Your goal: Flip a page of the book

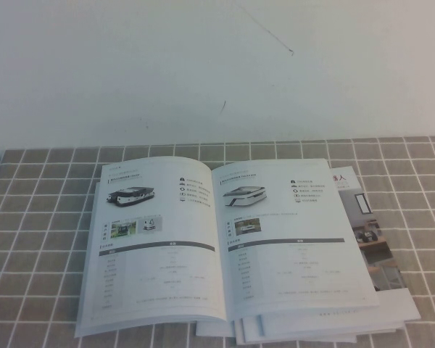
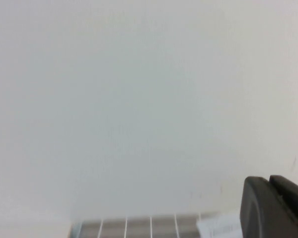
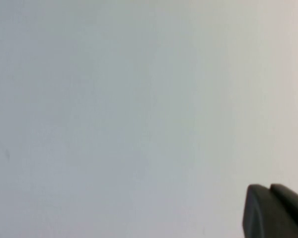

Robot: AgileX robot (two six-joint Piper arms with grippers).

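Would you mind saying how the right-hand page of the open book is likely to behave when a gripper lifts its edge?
The page looks thin and glossy, so it would probably flop and slip. The book lies open flat, so neighbouring sheets may follow.

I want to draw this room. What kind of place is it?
Probably a test table by a plain wall: checked tablecloth, open book on brochures. Left gripper and right gripper are raised, facing the wall.

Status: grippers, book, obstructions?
Left gripper and right gripper shut, moving off the book. Book open flat, page unturned. Brochures underneath, nothing on top.
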